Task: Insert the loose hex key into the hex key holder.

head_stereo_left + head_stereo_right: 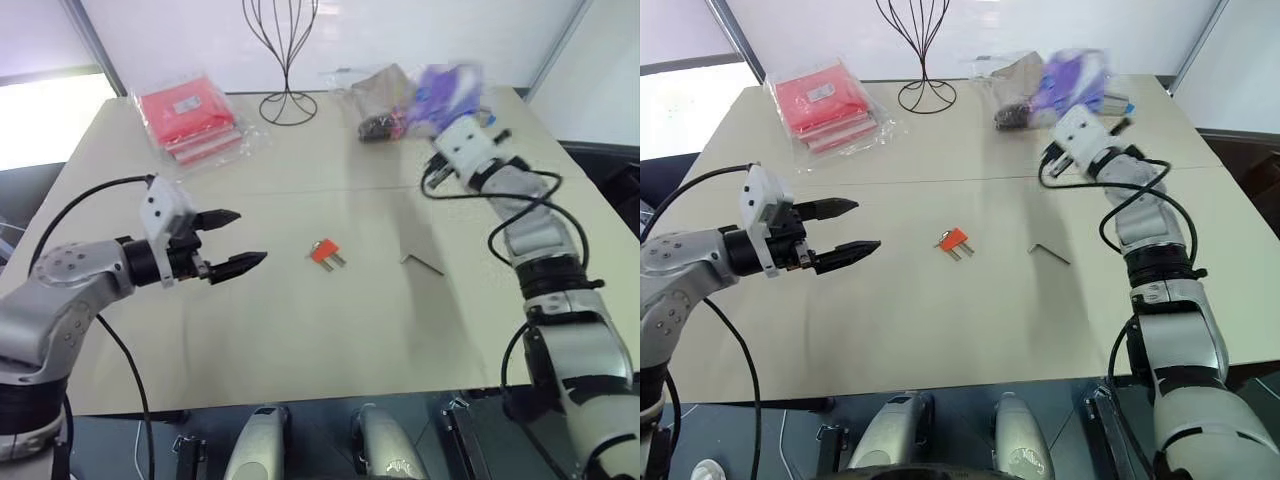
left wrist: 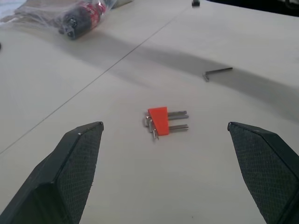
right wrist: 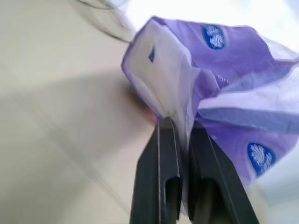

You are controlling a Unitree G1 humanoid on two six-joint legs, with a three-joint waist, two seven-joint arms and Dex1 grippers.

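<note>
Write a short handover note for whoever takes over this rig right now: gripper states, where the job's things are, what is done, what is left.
Left gripper: open, empty, held above the table, facing the hex key holder.
Right gripper: shut on the purple tissue pack, raised over the table's far right.
Hex key holder: lying flat mid-table, a few short keys sticking out.
Loose hex key: flat on the table to the holder's right, apart from it, untouched.
Done: nothing on the insertion.
Left: set the pack aside, pick up the loose key, steady the holder, insert.
</note>
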